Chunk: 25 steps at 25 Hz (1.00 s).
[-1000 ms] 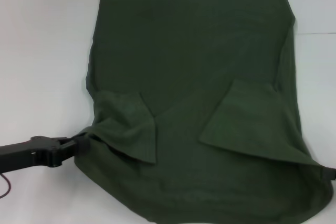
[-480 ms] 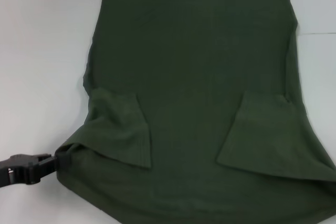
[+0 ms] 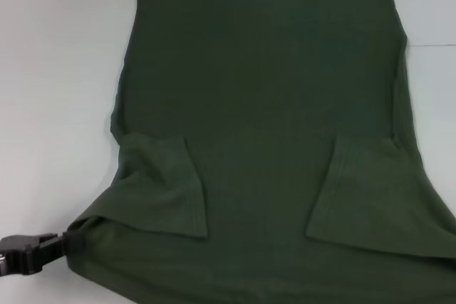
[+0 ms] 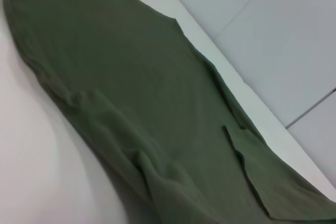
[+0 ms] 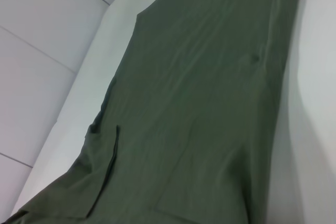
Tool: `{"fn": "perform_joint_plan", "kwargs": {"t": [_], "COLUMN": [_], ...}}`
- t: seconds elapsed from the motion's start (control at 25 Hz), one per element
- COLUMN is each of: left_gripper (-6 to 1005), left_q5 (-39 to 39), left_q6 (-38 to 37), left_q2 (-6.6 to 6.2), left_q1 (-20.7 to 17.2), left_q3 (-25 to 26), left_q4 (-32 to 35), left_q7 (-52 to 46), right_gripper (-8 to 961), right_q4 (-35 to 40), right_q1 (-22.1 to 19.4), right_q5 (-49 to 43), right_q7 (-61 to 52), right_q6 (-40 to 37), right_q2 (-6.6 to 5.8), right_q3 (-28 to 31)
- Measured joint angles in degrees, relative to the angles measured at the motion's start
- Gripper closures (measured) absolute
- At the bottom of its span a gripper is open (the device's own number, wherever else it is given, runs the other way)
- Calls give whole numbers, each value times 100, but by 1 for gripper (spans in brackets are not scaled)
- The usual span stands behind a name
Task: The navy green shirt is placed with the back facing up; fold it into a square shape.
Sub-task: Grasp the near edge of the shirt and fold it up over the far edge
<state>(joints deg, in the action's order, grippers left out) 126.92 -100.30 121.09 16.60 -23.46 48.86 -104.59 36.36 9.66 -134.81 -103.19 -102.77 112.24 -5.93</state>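
The navy green shirt (image 3: 263, 126) lies spread on the white table, plain side up, with both short sleeves folded inward onto the body. My left gripper (image 3: 65, 244) is at the shirt's near left corner, shut on the edge of the cloth, which is pulled taut toward it. The shirt also fills the left wrist view (image 4: 142, 108) and the right wrist view (image 5: 205, 103). The shirt's near right corner runs out of the head view, and my right gripper does not show in any view.
The white table (image 3: 57, 69) surrounds the shirt on the left, far side and right. Grey floor tiles (image 4: 273, 40) show beyond the table's edge in both wrist views.
My left gripper has drawn back toward me and to the left with the shirt's corner. The near part of the shirt has widened and flattened, and the two folded sleeves have moved apart.
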Motion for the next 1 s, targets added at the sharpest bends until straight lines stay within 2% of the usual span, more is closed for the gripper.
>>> {"fn": "perform_joint_plan", "kwargs": {"t": [0.4,0.64,0.8,1.0], "left_gripper": [968,968,968,968], "left_q5": [0,-39,-53,-73], "left_q6": [-132,-180,-152,102], "left_q2": [8,10,-27,-200], "left_q1": [-243,-242,40,720], "left_q3": [0,0,19,372], "left_q4": [0,0,-107,-603], "left_q7": [-7,-7,-8,-13], "right_gripper": [923,924,924,923], "right_q4": [-3,-11,-14,-51], "right_q1": [-226,-236,-7,522], "right_q5": [-1,4,8,49], "right_q7": [58,106,66,-46], "right_q6": [-152,-231,-256,-236], "right_q2": [-14,-13,-80,-252], "right_q3": [130,263,519,739]}}
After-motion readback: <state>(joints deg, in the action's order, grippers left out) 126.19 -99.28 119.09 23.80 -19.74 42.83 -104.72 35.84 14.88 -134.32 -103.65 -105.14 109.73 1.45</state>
